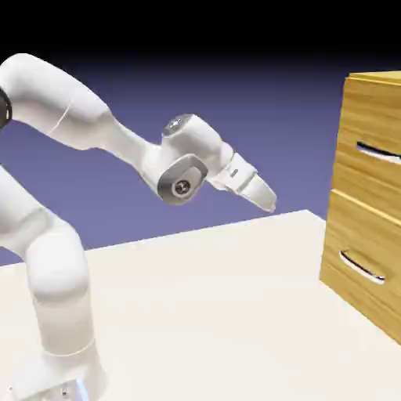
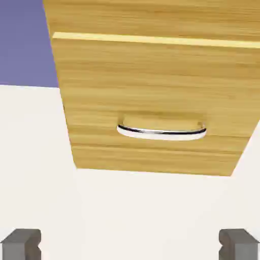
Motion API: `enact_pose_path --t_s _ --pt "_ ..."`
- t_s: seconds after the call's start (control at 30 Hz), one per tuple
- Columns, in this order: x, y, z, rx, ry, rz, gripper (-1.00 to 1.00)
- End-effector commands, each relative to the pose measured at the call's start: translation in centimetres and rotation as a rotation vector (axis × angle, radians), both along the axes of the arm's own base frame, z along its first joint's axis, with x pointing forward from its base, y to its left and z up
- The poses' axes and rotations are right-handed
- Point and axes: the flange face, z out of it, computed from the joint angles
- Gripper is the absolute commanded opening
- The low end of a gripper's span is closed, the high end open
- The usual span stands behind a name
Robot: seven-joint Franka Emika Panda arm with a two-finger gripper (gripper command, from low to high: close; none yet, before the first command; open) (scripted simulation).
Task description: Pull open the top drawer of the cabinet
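The top drawer (image 1: pixel 368 149) sits shut in the cabinet (image 1: pixel 366 243), well ahead of and above the gripper (image 1: pixel 266 200). Its 2 jaws stand wide and empty, likely readied for the silver bar handle (image 1: pixel 379 152); the hand view shows mostly the lower drawer (image 2: pixel 152 106).

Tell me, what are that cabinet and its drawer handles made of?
The cabinet looks like light yellow-brown wood: streaky grain runs across its fronts, with a matte finish. The handles seem polished metal: slim silver bars with bright highlights. Everything is rendered, so this is appearance only.
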Motion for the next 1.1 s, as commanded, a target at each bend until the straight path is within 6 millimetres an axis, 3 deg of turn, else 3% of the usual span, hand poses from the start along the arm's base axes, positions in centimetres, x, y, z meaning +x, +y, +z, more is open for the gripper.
enact_pose_path --t_s 0.0,0.27,0.5,0.8,1.07 --pt "0.0 -0.6 1.0 -0.009 -0.015 -0.008 0.00" --pt "-1.3 -4.5 8.3 -0.087 -0.132 -0.044 0.00" --pt "-3.1 -5.6 13.8 -0.182 -0.236 -0.037 0.00" --pt "-4.2 -4.1 18.7 -0.354 -0.367 0.023 0.00" --pt "-2.9 -1.1 20.8 -0.557 -0.465 0.115 0.00"
